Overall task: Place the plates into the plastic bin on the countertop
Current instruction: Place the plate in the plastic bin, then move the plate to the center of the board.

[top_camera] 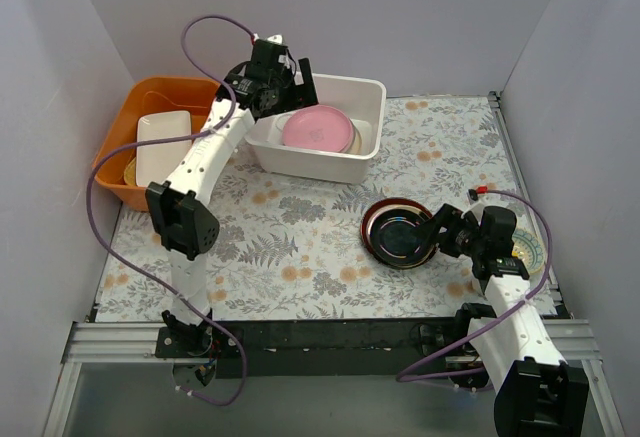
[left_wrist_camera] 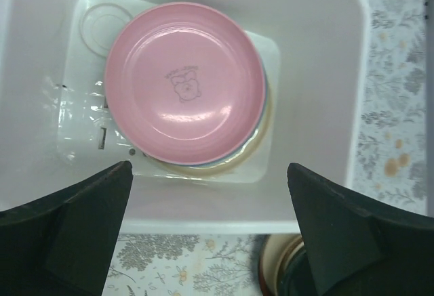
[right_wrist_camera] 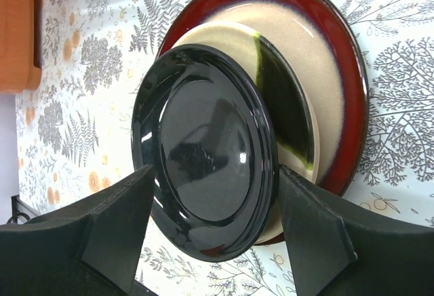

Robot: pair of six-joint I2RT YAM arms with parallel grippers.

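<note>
Near right on the counter (top_camera: 300,247), the right pincer (right_wrist_camera: 213,174) has its fingers apart on both sides of the black plate (right_wrist_camera: 203,150), which sits on a tan plate (right_wrist_camera: 298,86) and a maroon plate (right_wrist_camera: 339,52). It should pinch only the black rim and lift flat. That arm half hides a cream-and-blue plate (top_camera: 531,249). Far back, the left pincer (left_wrist_camera: 209,171) hangs wide apart over the plastic bin (top_camera: 365,92). The pink plate (left_wrist_camera: 183,82) there hides those under it.

No word, number or brand can be read in any view. The pink plate (left_wrist_camera: 184,82) lying in the plastic bin (left_wrist_camera: 325,52) carries a small darker-pink emblem (left_wrist_camera: 184,87) at its centre, with what looks like a line of tiny lettering above it, too small to make out. The round mark (left_wrist_camera: 107,25) moulded into the bin's floor shows only rings.
</note>
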